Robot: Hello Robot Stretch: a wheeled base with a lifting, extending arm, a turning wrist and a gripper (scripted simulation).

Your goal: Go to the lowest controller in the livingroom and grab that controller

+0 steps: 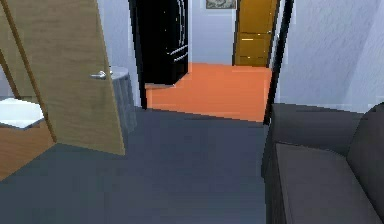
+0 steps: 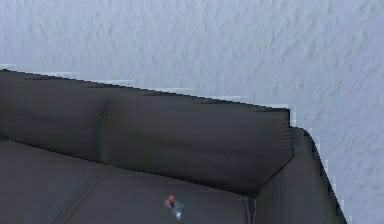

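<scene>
Small thing on the dark sofa seat, doorway to an orange floor ahead

In the arm side view, a dark grey sofa [image 2: 150, 140] stands with its back against a pale, rough wall [image 2: 200, 45]. Its armrest [image 2: 312, 185] closes the seat on the view's right. On the seat cushion, near the bottom edge of the view and just left of the corner where the back meets the armrest, lies a small thing [image 2: 174, 205] with a red spot and a pale spot. It is too small to tell its shape, so I cannot say whether it is the controller. It rests on the cushion, apart from the backrest.

In the forward view, the same kind of dark sofa fills the lower right corner. A dark grey floor [image 1: 180, 170] leads to an open doorway, and behind it the floor is orange [image 1: 215, 90]. A wooden door [image 1: 60, 70] with a metal handle [image 1: 100, 74] stands open on the view's left, and a grey cylinder [image 1: 122, 95] stands just behind its edge. Beyond the doorway there is a tall black cabinet [image 1: 165, 40] and, to its right, a brown-orange door [image 1: 255, 30]. At the left edge lies a white object [image 1: 20, 112] on a brown surface.

About the state of the gripper I cannot tell
</scene>
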